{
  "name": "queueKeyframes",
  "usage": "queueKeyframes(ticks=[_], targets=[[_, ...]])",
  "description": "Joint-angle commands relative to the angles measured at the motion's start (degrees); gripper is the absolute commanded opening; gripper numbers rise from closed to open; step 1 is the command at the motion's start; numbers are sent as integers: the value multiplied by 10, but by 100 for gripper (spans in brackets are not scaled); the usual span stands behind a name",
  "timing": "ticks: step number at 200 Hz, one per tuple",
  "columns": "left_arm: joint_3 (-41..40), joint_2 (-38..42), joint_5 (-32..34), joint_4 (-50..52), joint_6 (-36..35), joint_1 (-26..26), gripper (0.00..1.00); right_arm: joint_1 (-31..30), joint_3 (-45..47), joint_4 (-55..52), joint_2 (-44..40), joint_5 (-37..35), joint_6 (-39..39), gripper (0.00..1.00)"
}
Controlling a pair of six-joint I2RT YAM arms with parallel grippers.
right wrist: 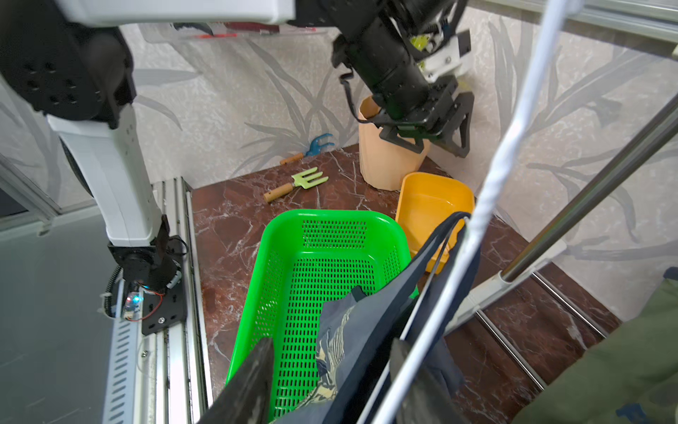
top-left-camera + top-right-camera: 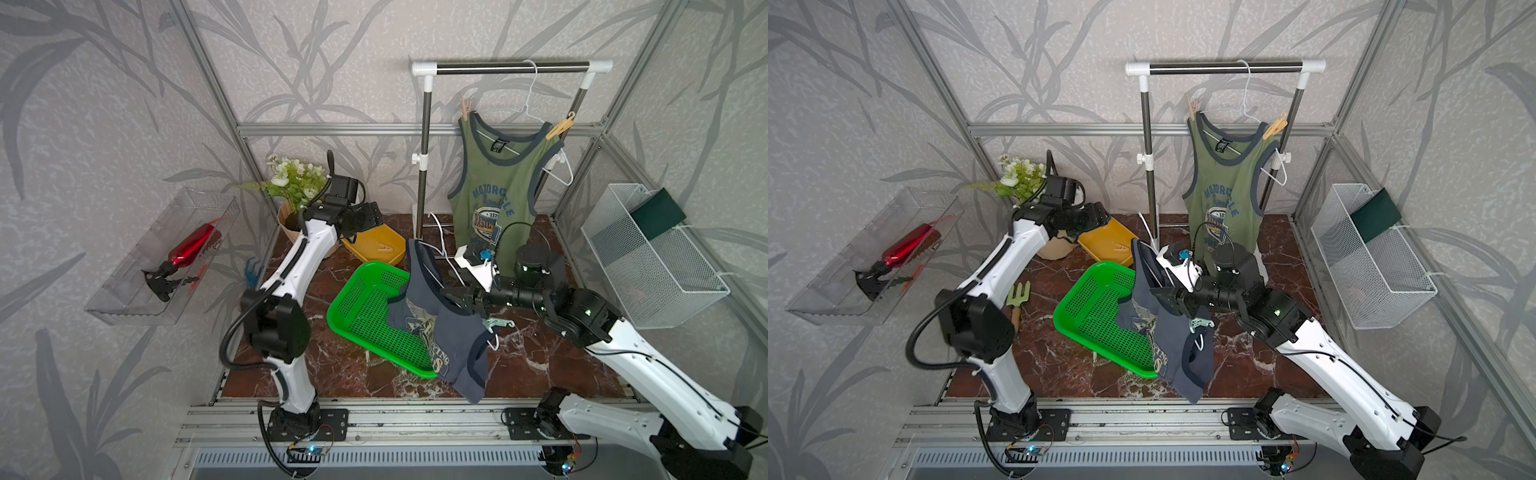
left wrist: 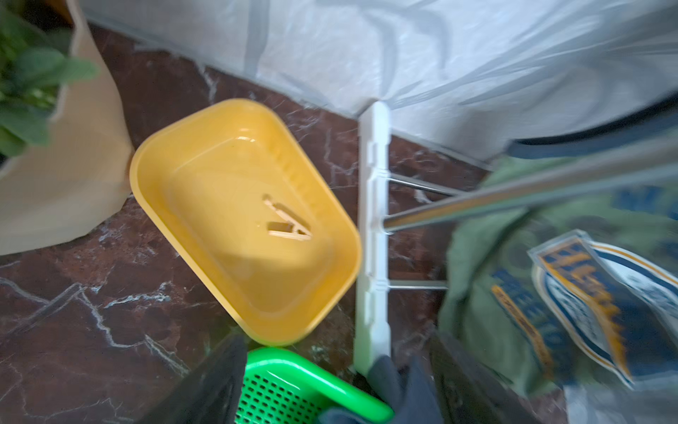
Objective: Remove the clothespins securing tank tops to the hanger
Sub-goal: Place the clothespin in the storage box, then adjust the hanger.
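Note:
An olive-green tank top hangs on a white hanger from the rack rail. Two clothespins clip its shoulders. My left gripper hovers open and empty over a yellow tray, where one loose clothespin lies. My right gripper is shut on a second white hanger carrying the slate-blue tank top. It holds them tilted above the green basket. I see a clothespin on that shirt.
A flower pot stands behind the yellow tray. The rack's post and white foot are next to it. A garden fork lies at the left. A white wire basket hangs on the right wall, a clear bin on the left.

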State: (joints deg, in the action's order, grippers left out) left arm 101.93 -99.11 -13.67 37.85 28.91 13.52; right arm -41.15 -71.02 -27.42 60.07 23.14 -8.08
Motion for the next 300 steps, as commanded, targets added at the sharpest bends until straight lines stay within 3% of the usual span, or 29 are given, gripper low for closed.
queueKeyframes(ticks=[1, 19, 54, 75, 115, 188, 206, 237, 263, 300], targets=[[-72, 83, -84, -76, -39, -1, 82, 12, -35, 10, 6, 86, 28, 0], [-141, 138, -213, -174, -65, -9, 85, 29, -47, 13, 13, 136, 47, 0], [-188, 168, -349, -249, -88, -11, 93, 77, -61, 54, 30, 269, 118, 0], [-189, 175, -399, -269, -82, -12, 99, 102, -70, 72, 41, 334, 153, 0], [-155, 176, -468, -250, -85, -12, 99, 145, -74, 160, 56, 419, 246, 0], [-152, 174, -582, -236, -83, -12, 98, 179, -60, 325, 98, 507, 391, 0], [-157, 173, -607, -267, -57, -12, 94, 189, -51, 381, 106, 523, 438, 0], [-163, 173, -643, -307, -21, -11, 77, 210, -33, 501, 123, 544, 544, 0], [-171, 172, -673, -345, 12, -8, 70, 216, -25, 595, 146, 557, 613, 0], [-166, 169, -706, -347, 20, -2, 58, 217, -23, 809, 204, 584, 787, 0]])
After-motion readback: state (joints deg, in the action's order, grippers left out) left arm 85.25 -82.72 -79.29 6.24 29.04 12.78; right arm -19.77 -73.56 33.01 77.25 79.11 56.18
